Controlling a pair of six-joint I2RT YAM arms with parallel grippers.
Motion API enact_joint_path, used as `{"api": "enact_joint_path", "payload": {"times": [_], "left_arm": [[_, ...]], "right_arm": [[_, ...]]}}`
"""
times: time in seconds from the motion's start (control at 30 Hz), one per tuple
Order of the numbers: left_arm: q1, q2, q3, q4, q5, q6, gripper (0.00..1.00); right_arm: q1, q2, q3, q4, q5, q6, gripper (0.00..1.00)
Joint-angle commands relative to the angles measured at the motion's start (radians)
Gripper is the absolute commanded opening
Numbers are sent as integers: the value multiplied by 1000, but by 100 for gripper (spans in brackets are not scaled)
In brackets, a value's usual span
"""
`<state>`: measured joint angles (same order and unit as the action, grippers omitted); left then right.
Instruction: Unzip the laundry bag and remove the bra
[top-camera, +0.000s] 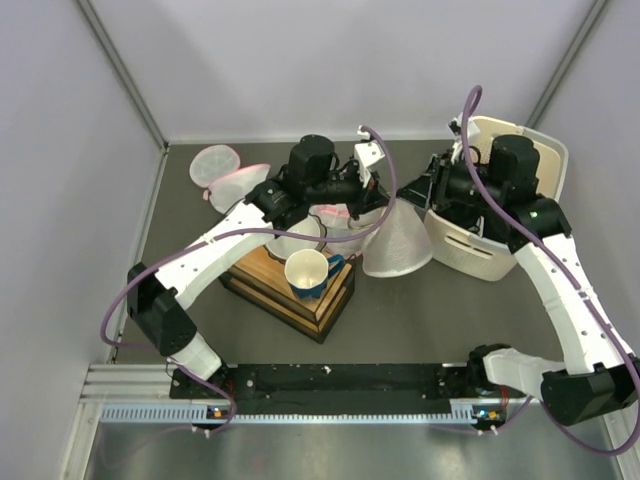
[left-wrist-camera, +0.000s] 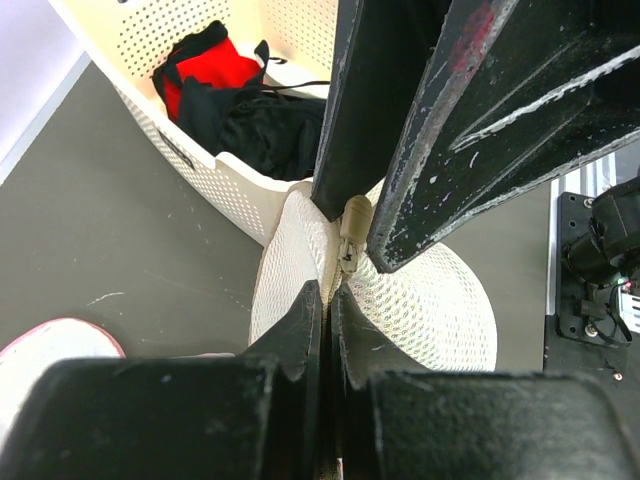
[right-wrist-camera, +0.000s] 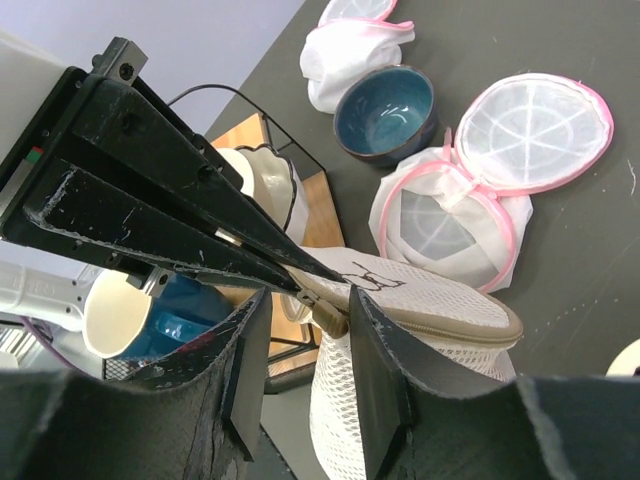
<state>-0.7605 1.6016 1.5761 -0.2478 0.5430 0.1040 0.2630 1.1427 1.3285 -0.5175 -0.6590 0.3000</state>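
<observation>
The white translucent mesh laundry bag, just beside the cream perforated plastic basket, looks zipped shut: the left gripper pinches its mesh, the right gripper is closing on the beige zipper pull, so unzipping and bra removal remain.

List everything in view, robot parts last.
laundry bag: 1, white mesh, table centre, beside basket
zipper pull: 1, tan, on the bag
basket: 1, cream perforated, right rear
red garment: 1, red, in basket
black garment: at least 1, black, in basket
pink-trimmed mesh bags: at least 2, white, left rear
bowl: 1, dark blue, beside mesh bags
cup: 1, cream, on wooden stand
wooden stand: 1, brown, centre front
left gripper: 1, black, shut on laundry bag
right gripper: 1, black, closing on zipper pull
</observation>
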Motion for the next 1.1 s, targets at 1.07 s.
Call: {"api": "enact_joint_path", "payload": {"times": [1.07], "left_arm": [[12,-72,13,42,34,28,0]], "right_arm": [[-103,-86,-107,13,108,-33,0]]}}
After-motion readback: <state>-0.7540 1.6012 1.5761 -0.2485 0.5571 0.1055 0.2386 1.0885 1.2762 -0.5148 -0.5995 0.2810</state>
